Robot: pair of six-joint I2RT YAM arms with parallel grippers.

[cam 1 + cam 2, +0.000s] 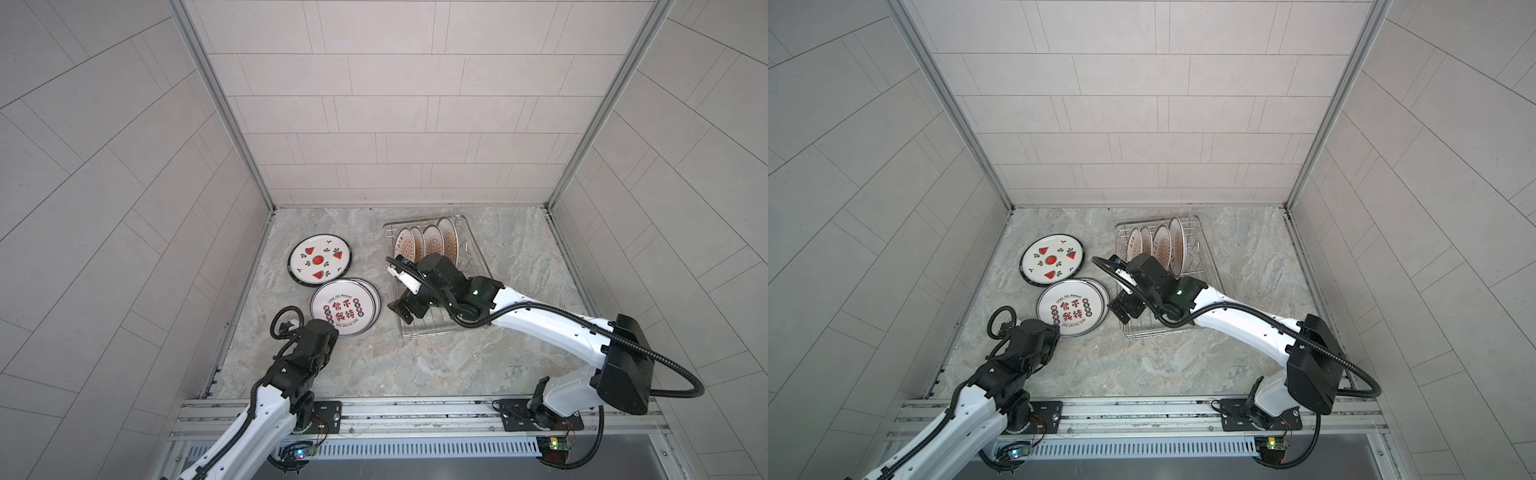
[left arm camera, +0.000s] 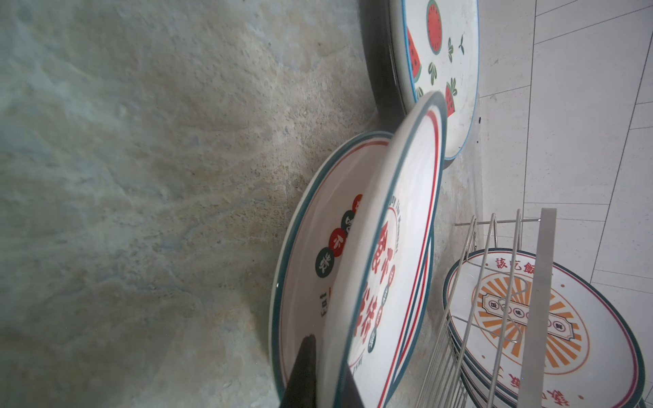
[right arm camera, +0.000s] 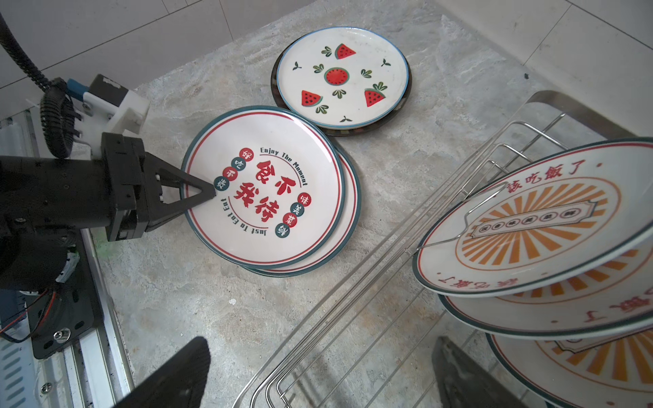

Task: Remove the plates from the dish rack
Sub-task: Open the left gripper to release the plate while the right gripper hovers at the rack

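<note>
- Grey marbled tabletop (image 1: 519, 357) inside pale tiled walls fills both top views. The dish rack (image 1: 471, 253) lies toward the back, right of centre, with four sunburst plates (image 1: 432, 245) standing on edge at its far end. Left of it, flat on the stone, lie a watermelon plate (image 1: 319, 259) and, nearer the robot, a stack of red-character plates (image 1: 343, 307).
- In both top views the left gripper (image 1: 332, 328) sits at the stack's near edge. Its fingertips are hidden under the wrist, so the grip cannot be read there. The right gripper (image 1: 1121, 309) hangs over the rack's near-left corner.
- The left wrist view shows the left gripper (image 2: 327, 385) clamped on the rim of the top character plate (image 2: 399, 229), one dark finger on each face. That plate seems tipped up off the lower character plate (image 2: 318, 247), though the close angle makes this hard to judge. The watermelon plate (image 2: 441, 53) lies beyond, with the rack (image 2: 494, 282) to the side.
- In the right wrist view the left gripper (image 3: 198, 192) pinches the top character plate (image 3: 263, 187) at its edge. The right gripper (image 3: 321, 341) is spread wide and holds nothing. One finger is over the tabletop and the other over the rack's wires (image 3: 406, 226), beside the sunburst plates (image 3: 537, 219). The watermelon plate (image 3: 341, 76) rests on a dark plate (image 3: 353, 131).
</note>
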